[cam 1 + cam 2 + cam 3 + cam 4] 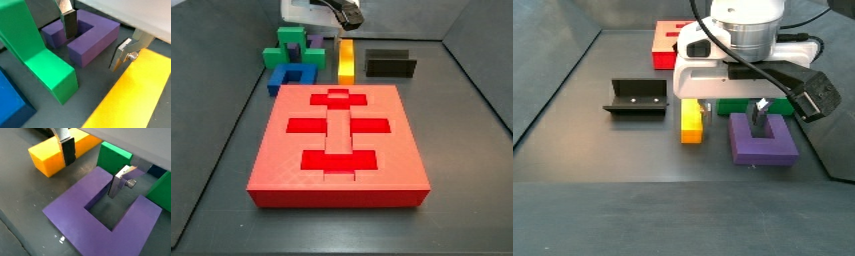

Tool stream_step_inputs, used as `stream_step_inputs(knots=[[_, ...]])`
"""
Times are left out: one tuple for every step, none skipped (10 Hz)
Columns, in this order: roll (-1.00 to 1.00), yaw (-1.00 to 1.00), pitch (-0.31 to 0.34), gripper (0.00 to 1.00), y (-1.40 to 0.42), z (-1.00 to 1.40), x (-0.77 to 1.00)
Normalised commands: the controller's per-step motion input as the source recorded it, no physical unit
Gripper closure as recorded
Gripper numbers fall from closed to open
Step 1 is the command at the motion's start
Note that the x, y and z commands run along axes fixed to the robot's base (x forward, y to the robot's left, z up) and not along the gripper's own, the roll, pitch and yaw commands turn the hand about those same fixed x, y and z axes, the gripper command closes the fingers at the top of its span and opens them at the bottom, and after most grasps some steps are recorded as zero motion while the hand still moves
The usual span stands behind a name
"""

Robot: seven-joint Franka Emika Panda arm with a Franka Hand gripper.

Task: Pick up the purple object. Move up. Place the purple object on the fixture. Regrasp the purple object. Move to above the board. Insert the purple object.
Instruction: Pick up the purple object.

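Observation:
The purple object lies flat on the dark floor, a U-shaped block with its slot showing in both wrist views. My gripper is down over it and open. One finger stands inside the slot and the other finger stands outside, so one prong lies between them with a gap at each side. The fixture stands apart beyond the yellow bar. The red board fills the middle of a side view. In that side view the purple object is partly hidden.
A yellow bar lies close beside the outer finger. A green block stands right against the purple object's other side, with a blue block next to it. Grey walls ring the floor.

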Motion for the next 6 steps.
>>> stream_step_inputs(knots=[[0.00,0.10,-0.041,0.00,-0.05,0.00,-0.32],[0.00,0.09,-0.030,0.00,-0.10,-0.05,-0.23],[0.02,0.00,0.000,0.00,-0.06,-0.19,0.00],[0.00,0.00,0.000,0.00,0.00,-0.26,0.00],[0.00,0.00,0.000,0.00,0.00,-0.34,0.05],[0.00,0.00,0.000,0.00,0.00,-0.34,0.03]])
